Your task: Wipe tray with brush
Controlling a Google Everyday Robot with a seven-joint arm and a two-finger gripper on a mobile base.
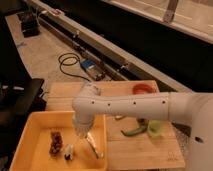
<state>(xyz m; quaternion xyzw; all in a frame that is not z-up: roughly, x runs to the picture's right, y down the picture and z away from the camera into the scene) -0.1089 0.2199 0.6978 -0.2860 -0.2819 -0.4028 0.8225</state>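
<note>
The yellow tray (30,135) lies at the lower left, on the front left part of a pale wooden board. The brush (93,145), slender and whitish, lies slanted on the tray floor near the tray's right rim. My gripper (80,131) hangs from the white arm, low over the tray, its fingertips left of the brush. I cannot tell whether it touches the brush. A dark reddish-brown lumpy cluster (55,142) sits in the middle of the tray, with my gripper's white and dark fingertips (68,151) beside it.
The wooden board (145,150) carries a red bowl (142,89), a green pepper (133,131) and a pale green cup (156,128) to the right of the tray. A black chair (20,100) stands at the left. Cables and a rail lie on the floor behind.
</note>
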